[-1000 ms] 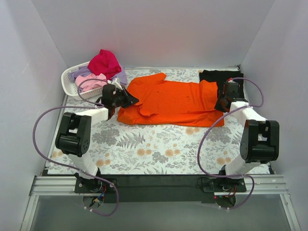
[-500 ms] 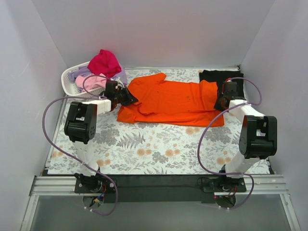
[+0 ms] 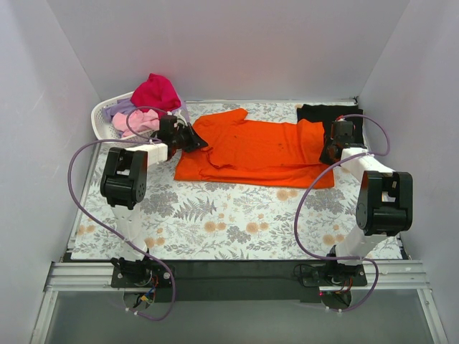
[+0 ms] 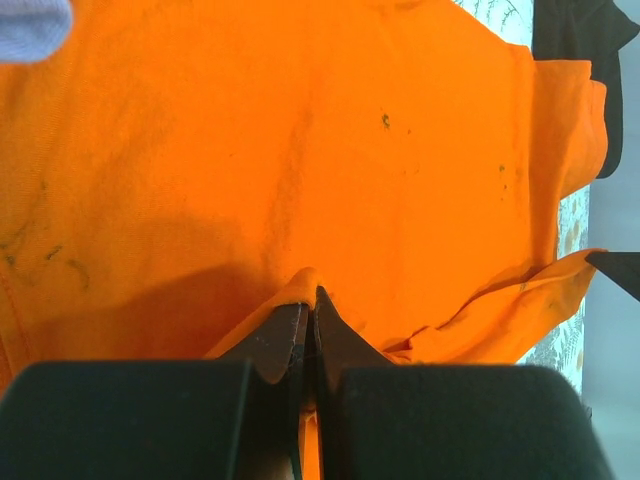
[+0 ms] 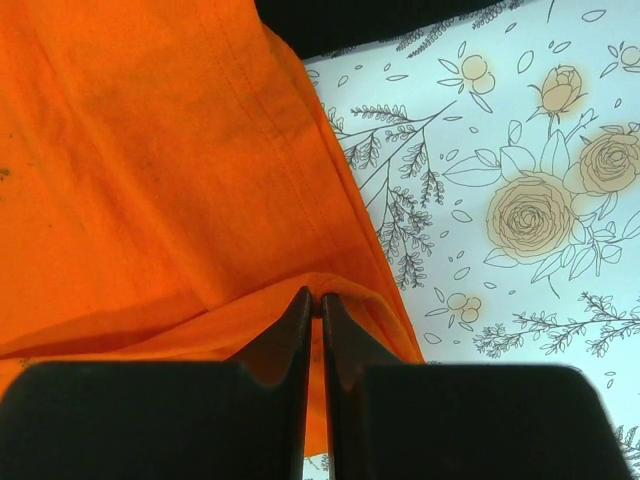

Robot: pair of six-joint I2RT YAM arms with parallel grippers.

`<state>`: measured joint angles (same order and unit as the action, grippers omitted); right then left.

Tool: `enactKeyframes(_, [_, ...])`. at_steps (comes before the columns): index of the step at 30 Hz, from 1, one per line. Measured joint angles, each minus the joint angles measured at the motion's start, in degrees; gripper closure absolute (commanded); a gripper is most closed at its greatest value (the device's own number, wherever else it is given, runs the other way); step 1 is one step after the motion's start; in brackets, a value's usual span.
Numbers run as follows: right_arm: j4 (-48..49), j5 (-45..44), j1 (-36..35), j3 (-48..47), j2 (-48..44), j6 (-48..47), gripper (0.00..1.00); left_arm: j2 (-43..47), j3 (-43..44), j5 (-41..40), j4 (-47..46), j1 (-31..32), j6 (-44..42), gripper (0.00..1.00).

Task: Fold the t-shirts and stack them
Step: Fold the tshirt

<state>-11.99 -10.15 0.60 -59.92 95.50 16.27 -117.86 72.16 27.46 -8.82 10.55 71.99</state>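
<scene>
Gripping, left: left gripper has its fingers pressed together on a raised pinch of the orange t-shirt at the shirt's left end; the wrist view shows an orange fold caught between the tips.
Right: right gripper is likewise closed, tips nipping a ridge of orange cloth at the shirt's right edge, just where cloth gives way to table cloth.
Orange shirt: spread sideways across the far half of the table, mostly flat, one sleeve pointing to the back wall. The near edge runs roughly straight from left to right. The left near corner is doubled over in a loose flap.
Black t-shirt: far right corner, flat, touching the orange shirt's right end; which one overlaps the other I cannot tell.
Basket: white, far left corner against the side wall, just beside the left gripper. It holds the magenta t-shirt heaped on top, the pink t-shirt and the lavender t-shirt.
Open room: floral table cloth lies bare from the orange shirt's near edge down to the arm bases.
Limits: white walls on three sides; the right arm's elbow sits close to the right wall, the left arm's near the left one.
</scene>
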Motion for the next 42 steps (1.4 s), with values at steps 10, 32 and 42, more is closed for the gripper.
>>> enactKeyframes(10, [0.1, 0.0, 0.0, -0.8, 0.9, 0.0, 0.99, 1.4, -2.5, -0.1, -3.5, 0.0, 1.3, 1.00])
enactKeyframes(32, [0.1, 0.0, 0.0, -1.2, 1.6, -0.2, 0.99, 3.7, -4.7, 0.2, -9.2, -1.5, 3.3, 0.59])
enactKeyframes(42, [0.2, 4.0, -0.1, -1.0, -0.2, -2.2, 0.40, 7.2, -6.4, -0.5, -8.1, -1.6, 2.1, 0.08])
